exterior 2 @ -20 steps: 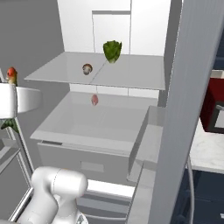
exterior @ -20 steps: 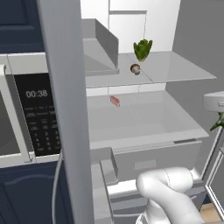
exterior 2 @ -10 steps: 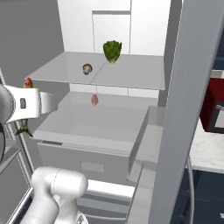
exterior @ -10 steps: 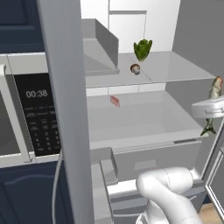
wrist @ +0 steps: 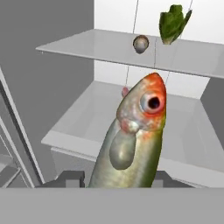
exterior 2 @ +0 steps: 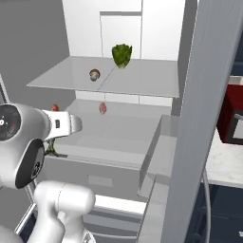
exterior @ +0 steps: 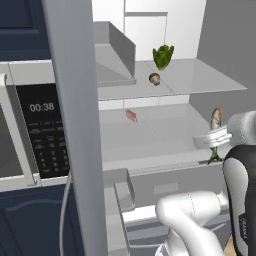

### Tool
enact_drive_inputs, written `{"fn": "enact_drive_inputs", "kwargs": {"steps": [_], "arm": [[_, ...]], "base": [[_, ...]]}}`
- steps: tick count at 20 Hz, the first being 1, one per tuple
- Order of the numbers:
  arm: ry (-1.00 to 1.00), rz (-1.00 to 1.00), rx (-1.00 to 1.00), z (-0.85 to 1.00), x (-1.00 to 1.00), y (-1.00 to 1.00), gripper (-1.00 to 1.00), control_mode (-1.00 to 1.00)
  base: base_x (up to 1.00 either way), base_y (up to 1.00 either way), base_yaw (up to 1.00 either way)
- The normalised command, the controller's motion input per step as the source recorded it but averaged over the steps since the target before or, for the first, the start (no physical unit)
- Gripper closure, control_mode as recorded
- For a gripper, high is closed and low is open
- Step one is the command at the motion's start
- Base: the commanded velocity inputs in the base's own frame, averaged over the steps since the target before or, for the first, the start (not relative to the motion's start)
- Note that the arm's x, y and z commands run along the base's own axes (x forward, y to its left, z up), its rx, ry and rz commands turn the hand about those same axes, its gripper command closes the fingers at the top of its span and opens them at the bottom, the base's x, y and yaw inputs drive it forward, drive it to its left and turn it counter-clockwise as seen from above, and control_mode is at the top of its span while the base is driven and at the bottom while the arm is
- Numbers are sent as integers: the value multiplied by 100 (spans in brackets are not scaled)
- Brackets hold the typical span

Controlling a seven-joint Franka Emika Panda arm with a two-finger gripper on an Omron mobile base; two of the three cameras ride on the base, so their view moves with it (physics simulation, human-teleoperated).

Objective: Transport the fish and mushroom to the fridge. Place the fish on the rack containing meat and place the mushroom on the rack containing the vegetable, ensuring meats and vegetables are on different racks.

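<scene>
My gripper (wrist: pixel 118 180) is shut on the fish (wrist: pixel 135 135), a grey-green fish with an orange-red head that stands upright between the fingers. The hand hovers at the front right corner of the lower rack (exterior: pixel 150 142), and the fish (exterior: pixel 215 121) pokes up above it. From the other side the fish (exterior 2: pixel 54 108) shows behind the white wrist. A small pink piece of meat (exterior: pixel 131 115) lies at the back of that lower rack. The brown mushroom (exterior: pixel 154 78) sits on the upper rack (exterior: pixel 210 80) next to the leafy green vegetable (exterior: pixel 163 56).
The open fridge door (exterior: pixel 75 125) stands close at the left, with a microwave (exterior: pixel 30 130) beyond it. A closed drawer (exterior: pixel 165 186) lies under the lower rack. A red appliance (exterior 2: pixel 232 118) sits on the counter to the right of the fridge.
The arm has carried the fish in from the side toward the fridge opening. It now sits at the lower rack's front corner. Mushroom, vegetable and meat have not moved.
</scene>
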Motion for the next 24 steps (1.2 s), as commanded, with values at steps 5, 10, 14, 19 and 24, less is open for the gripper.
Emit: {"fn": "enact_drive_inputs", "kwargs": {"steps": [5, 10, 14, 19, 24], "arm": [[4, 0, 0, -28, 78, 0, 100, -100], [8, 0, 0, -32, 69, 0, 100, -100], [11, 0, 0, -48, 55, 0, 100, -100], [9, 1, 0, -49, 73, -9, 100, -100], [2, 3, 0, -36, 41, -30, 100, -100]], "base": [[0, 0, 0], [0, 0, 0], [0, 0, 0], [0, 0, 0], [0, 0, 0]]}}
